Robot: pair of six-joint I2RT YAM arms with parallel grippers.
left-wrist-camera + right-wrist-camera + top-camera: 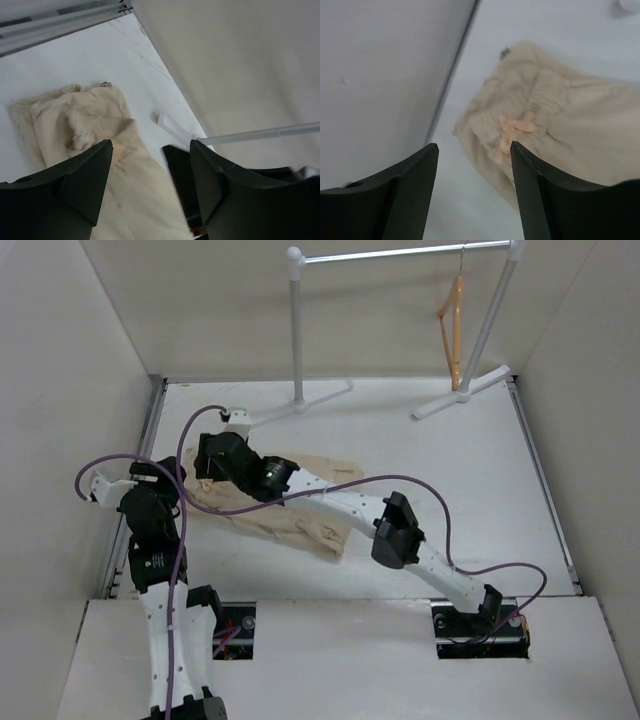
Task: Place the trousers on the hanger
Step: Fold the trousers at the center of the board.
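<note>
There is one pair of trousers (300, 512), one hanger (454, 330), one rack (297, 330) and two arms.

The trousers are soft beige cloth. They lie crumpled and folded on the white bench (480, 470), in its left half, partly under the right arm (340, 505). Their long axis runs across the bench from the left side towards the near right. In the right wrist view the cloth looks gathered and wrinkled, with a small dark button (506, 51) at one corner, on the side of the left wall. I cannot tell where the leg ends lie.

The hanger is thin orange-tan wood in a triangle shape. It hangs by its metal hook from the silver rail of the rack at the far right, well apart from the trousers. The rack has two white posts, each on a white foot.

The right arm reaches over the trousers to the left; the right jaws are apart, above the cloth, holding nothing. The left arm (160, 570) stands near the left wall; the left jaws are apart too, just beside the left end of the trousers.
</note>
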